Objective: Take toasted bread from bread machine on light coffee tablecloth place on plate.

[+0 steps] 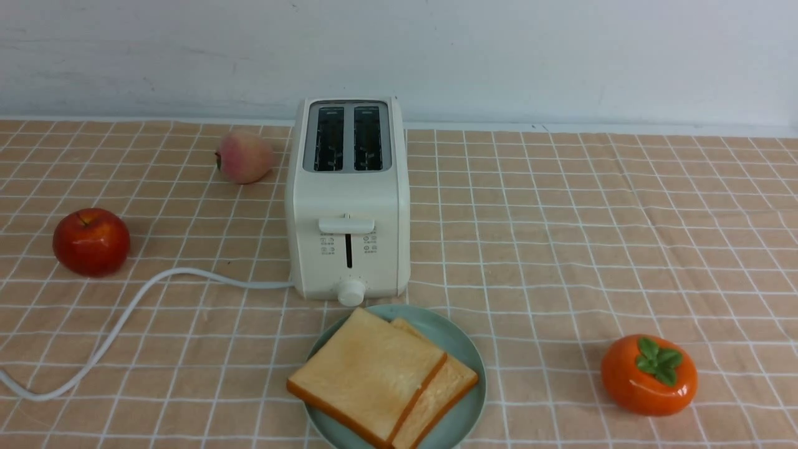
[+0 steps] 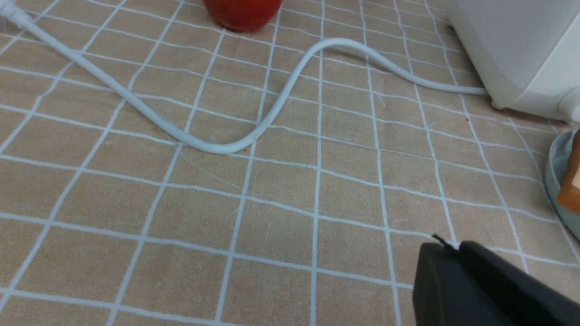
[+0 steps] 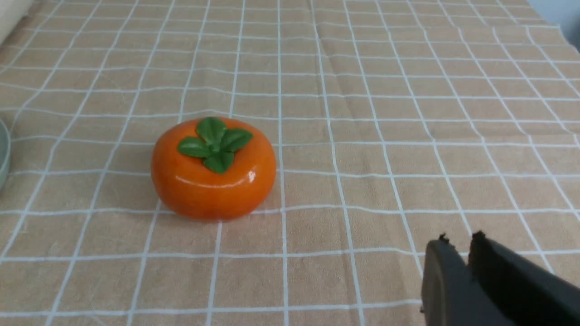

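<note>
Both slices on the plate, toaster slots bare, my jaws away from everything.

The two square golden-tan toast slices (image 1: 380, 377) lie overlapped on the round pale teal plate (image 1: 464, 349), just in front of the cream-white boxy toaster (image 1: 348, 206), long edges running diagonally. My left gripper (image 2: 446, 246) looks pinched shut on nothing, over tan gridded tablecloth (image 1: 561, 218) and nearer the plate; my right gripper (image 3: 457, 240) is nearly closed, empty, beside a glossy orange persimmon (image 3: 213, 170).

Staged kitchen-style tabletop, prob. lab: toaster (image 1: 348, 199) w/ fake-looking fruit on checked tablecloth (image 1: 592, 218), bare white wall (image 1: 561, 56).
</note>
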{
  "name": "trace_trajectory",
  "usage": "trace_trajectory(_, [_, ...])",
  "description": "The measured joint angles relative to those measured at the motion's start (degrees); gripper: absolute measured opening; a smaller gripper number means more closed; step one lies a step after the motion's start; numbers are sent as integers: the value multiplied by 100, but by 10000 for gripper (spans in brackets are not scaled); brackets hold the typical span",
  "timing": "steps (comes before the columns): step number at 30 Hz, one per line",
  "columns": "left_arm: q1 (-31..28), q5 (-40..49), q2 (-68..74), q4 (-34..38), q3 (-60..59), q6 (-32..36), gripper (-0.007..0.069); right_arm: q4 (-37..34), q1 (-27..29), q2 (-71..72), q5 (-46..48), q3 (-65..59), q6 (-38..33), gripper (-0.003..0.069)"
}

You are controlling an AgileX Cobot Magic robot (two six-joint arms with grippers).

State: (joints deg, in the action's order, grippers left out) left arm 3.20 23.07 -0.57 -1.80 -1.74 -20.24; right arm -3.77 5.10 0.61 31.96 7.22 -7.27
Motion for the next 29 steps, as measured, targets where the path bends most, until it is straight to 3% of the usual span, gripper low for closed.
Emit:
trace_trajectory(8, [0, -5, 0, 1, -1, 0, 42, 11, 0, 0, -338, -635, -24, 97])
trace_trajectory(29, [0, 0, 0, 16, -1, 0, 60, 11, 0, 0, -530, -690, -36, 125])
